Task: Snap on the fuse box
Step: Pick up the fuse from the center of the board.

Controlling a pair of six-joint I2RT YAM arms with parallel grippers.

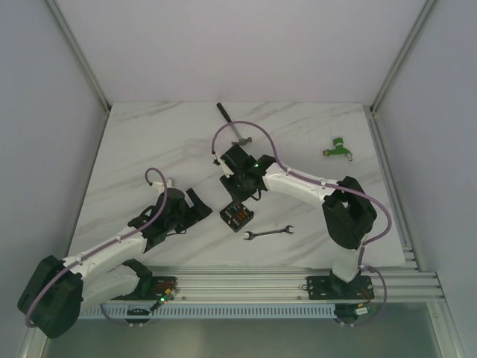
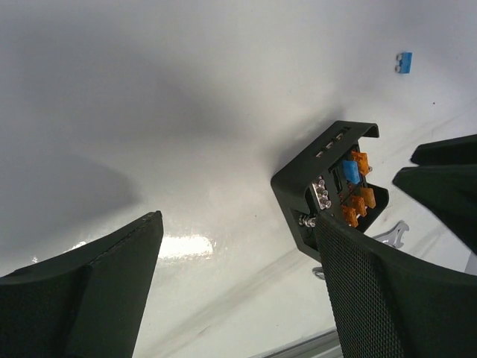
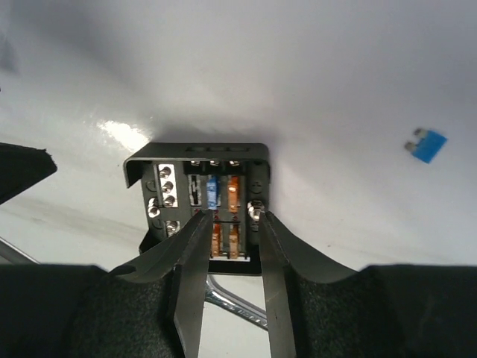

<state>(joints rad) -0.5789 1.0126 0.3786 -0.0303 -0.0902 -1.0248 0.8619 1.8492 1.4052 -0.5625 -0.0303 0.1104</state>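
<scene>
The left jaws gape wide near the fuse box (image 1: pixel 237 215) on the bench (image 1: pixel 149 134); the right jaws stand narrowly parted over its fuses (image 3: pixel 234 190)

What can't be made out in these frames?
Right wrist: near edge of the fuse box, behind the fingers of the right gripper; contact unclear.
Left wrist: the fuse box's lower part, behind a finger of the left gripper.
Top external: the fuses too small; right gripper's fingertips hidden under its wrist.

Marble table (image 1: pixel 149 134) carries fuse box (image 1: pixel 237 215), wrench (image 1: pixel 268 233), blue fuse (image 3: pixel 426 145).
</scene>
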